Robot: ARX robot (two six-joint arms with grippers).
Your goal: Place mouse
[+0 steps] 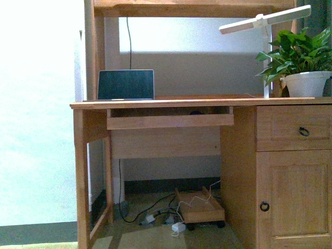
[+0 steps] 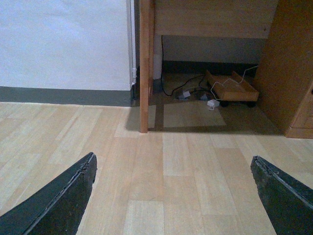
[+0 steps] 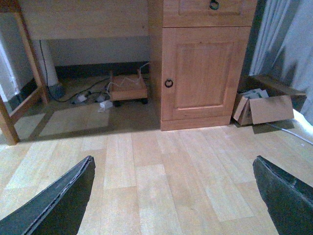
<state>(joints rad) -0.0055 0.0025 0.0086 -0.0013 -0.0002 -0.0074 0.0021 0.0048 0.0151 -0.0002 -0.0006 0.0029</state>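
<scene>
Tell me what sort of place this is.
Probably a home study or office corner: a wooden desk carries an open laptop, a white lamp and a potted plant, and power cables trail on the floor beneath.

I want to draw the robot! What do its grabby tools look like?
Only the tips show. The left tool and right tool each have two black, wedge-shaped fingers with rough, paler grey edges. No cables or markings are visible, and the arms themselves are out of view.
</scene>
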